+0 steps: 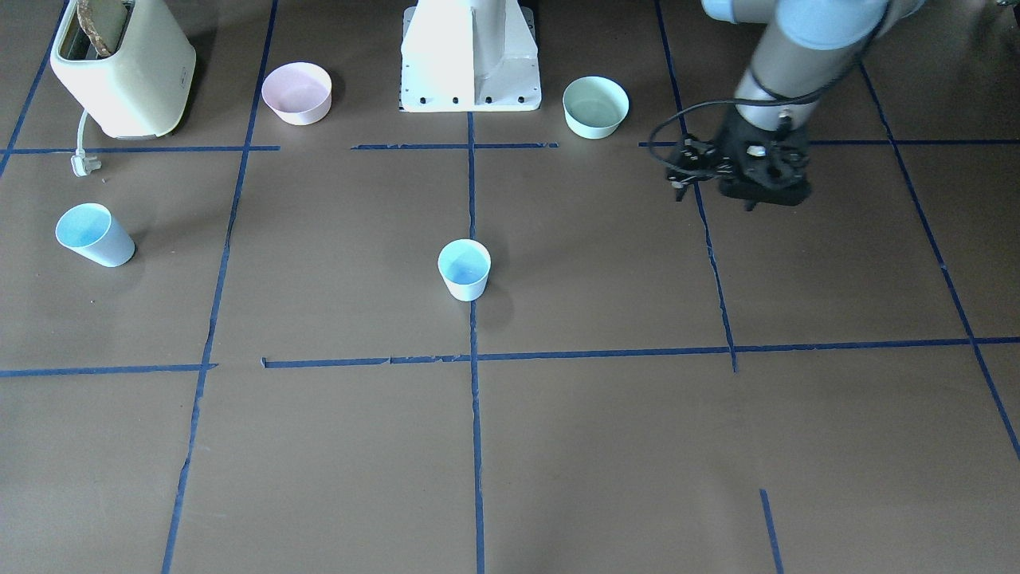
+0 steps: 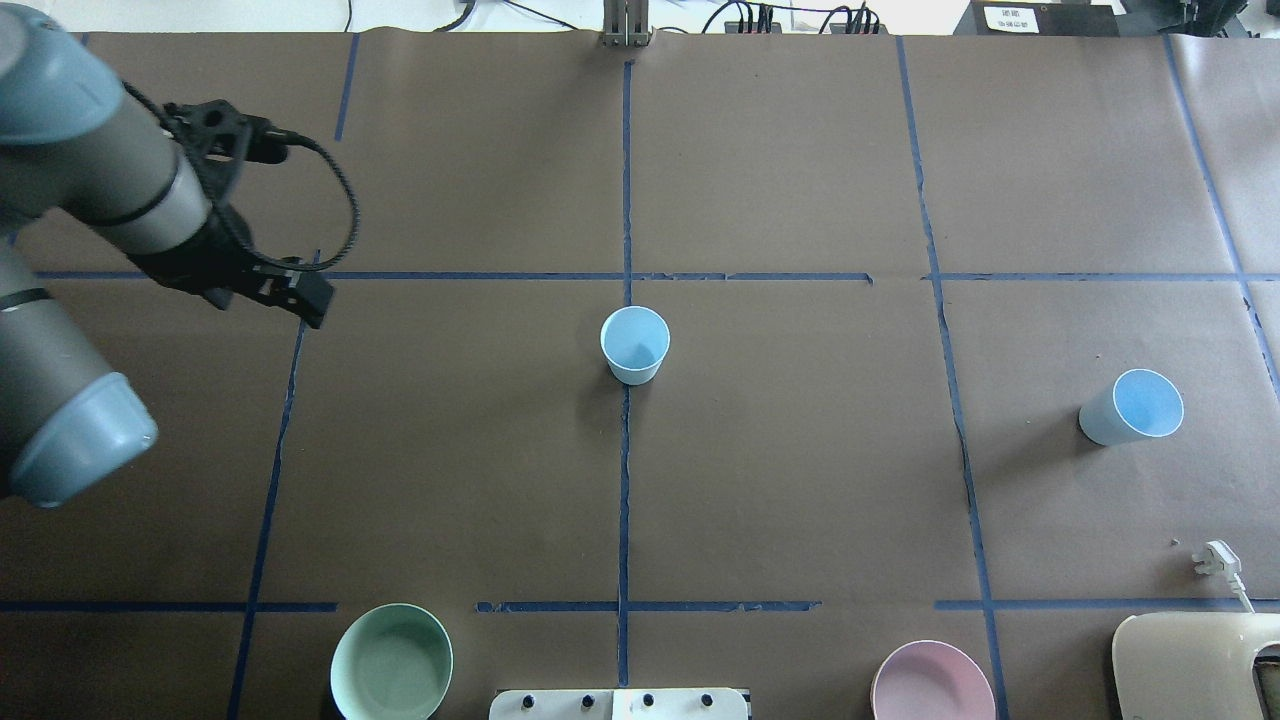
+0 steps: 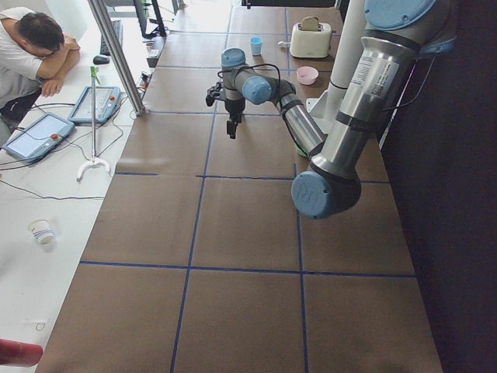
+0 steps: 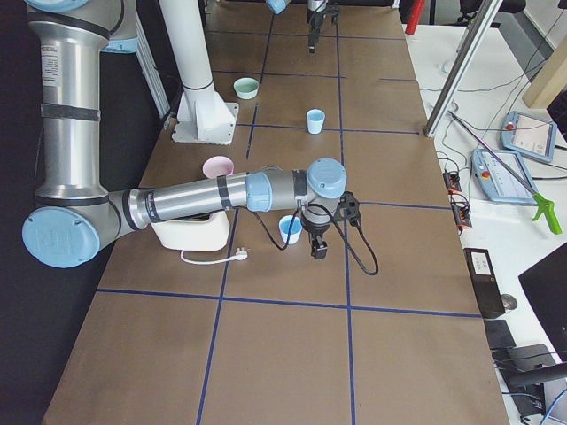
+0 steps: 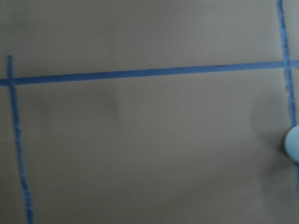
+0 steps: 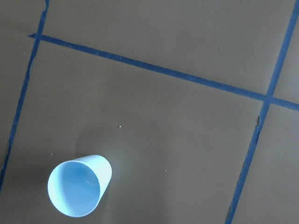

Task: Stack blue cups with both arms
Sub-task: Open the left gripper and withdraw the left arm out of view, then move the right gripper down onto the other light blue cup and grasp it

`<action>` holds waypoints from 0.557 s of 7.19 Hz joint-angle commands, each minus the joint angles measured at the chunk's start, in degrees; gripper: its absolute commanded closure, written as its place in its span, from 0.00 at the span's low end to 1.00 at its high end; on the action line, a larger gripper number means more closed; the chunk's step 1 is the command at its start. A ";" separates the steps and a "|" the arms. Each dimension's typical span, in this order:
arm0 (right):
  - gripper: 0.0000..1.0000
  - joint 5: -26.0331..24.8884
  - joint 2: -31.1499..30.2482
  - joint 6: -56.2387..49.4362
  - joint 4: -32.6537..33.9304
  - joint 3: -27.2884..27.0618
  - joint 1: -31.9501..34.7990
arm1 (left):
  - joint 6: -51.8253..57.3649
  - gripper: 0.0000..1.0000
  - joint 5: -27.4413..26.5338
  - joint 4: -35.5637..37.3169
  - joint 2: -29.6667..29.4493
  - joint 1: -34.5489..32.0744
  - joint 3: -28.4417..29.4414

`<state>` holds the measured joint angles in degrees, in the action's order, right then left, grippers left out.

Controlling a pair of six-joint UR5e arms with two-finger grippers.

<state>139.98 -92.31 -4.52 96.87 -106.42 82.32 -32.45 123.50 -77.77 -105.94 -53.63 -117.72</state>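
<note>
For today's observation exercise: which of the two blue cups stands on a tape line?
The centre cup, standing on the middle blue tape line; the other cup stands off the lines, near the toaster.

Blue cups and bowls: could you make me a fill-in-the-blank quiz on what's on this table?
The middle blue cup stands on a strip of ___ tape. A brown slice sticks out of the cream ___. The bowl nearest the left claw is ___ in colour.
Missing: blue; toaster; green.

A robotics lab: teach pendant (image 3: 35,136) beside a tape-gridded test table (image 3: 194,225).
</note>
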 commanded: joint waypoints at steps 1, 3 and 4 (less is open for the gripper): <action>0.00 -0.33 3.52 11.58 -0.01 -1.23 -3.02 | 25.05 0.00 6.12 -0.28 13.52 -16.87 0.81; 0.00 -6.00 6.61 21.79 -0.10 -2.64 -8.28 | 47.46 0.00 12.00 -0.02 19.52 -36.01 10.44; 0.01 -7.78 6.44 25.75 -2.80 -3.00 -11.10 | 53.40 0.00 15.60 -0.45 20.77 -40.37 16.41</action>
<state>135.04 -86.27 16.00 96.11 -108.76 74.62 11.32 134.98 -77.93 -87.56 -86.40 -107.98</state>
